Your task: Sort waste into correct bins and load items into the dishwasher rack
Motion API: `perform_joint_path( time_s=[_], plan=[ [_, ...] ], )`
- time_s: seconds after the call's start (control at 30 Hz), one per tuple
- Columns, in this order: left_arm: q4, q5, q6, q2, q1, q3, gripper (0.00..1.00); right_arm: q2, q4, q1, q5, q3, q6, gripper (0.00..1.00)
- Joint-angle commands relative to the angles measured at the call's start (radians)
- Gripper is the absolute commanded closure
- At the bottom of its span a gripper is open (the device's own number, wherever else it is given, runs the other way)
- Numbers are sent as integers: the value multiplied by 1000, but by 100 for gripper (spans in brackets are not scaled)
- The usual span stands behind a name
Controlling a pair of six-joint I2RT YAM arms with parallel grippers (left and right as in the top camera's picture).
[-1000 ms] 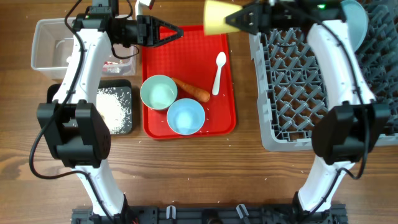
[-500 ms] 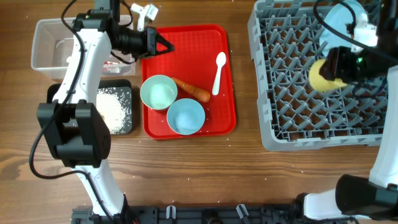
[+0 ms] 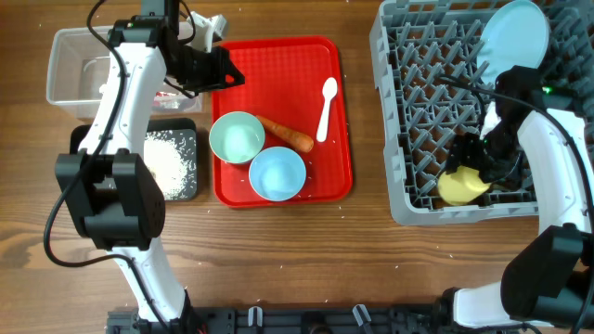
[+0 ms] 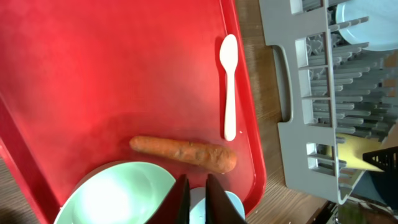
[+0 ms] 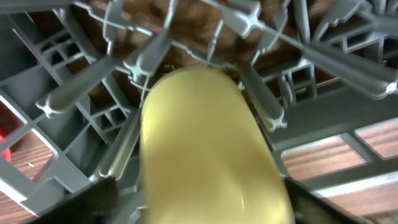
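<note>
The yellow cup (image 3: 461,187) lies among the pegs at the front of the grey dishwasher rack (image 3: 427,93). My right gripper (image 3: 471,169) straddles it, open. In the right wrist view the cup (image 5: 205,143) fills the space between the fingers, with a sliver of rack showing beside the left finger (image 5: 93,202). My left gripper (image 3: 237,76) hovers shut and empty over the red tray (image 3: 278,65). Below it lie the carrot (image 4: 183,152), the white spoon (image 4: 229,87), the green bowl (image 4: 112,196) and the blue bowl (image 4: 233,202). The blue plate (image 3: 512,35) stands in the rack's far corner.
A clear tub (image 3: 74,65) sits at the far left with a red wrapper (image 3: 176,95) at its near edge. The black tray (image 3: 190,130) in front of it holds white rice (image 3: 167,162). Bare wooden table lies in front of the tray and the rack.
My right arm swung the yellow cup from above the tray's back edge to the rack's front, lowered it among the pegs and widened its jaws. The left gripper closed and sank toward the tray.
</note>
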State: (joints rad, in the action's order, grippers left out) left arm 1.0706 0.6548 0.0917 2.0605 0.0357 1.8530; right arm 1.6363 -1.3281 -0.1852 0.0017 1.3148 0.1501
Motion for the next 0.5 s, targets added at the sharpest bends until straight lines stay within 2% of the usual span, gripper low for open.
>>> perform_joint_path(
  time_s=[0.0,0.1,0.17,0.23,0.3,0.33,0.37,0.47],
  plan=[
    [0,-20,5,-19,2,15,87,-5,5,2,-31,61,6,6],
    [10,-27,10,-19,11,15,85,-5,-27,3,-140,256,-47,6],
    [45,-102,23,-19,42,15,85,-5,-33,44,-294,431,-98,5],
    [99,-169,63,-19,74,15,83,6,28,195,-322,445,-93,5],
    [122,-314,8,-19,92,15,83,60,97,360,-344,445,-63,6],
    [108,-385,-99,-19,81,15,71,81,116,409,-339,444,-39,7],
    [100,-402,-154,-19,60,15,66,144,151,507,-335,444,-26,8],
    [96,-395,-160,-19,21,15,66,300,183,666,-285,444,6,15]
  ],
)
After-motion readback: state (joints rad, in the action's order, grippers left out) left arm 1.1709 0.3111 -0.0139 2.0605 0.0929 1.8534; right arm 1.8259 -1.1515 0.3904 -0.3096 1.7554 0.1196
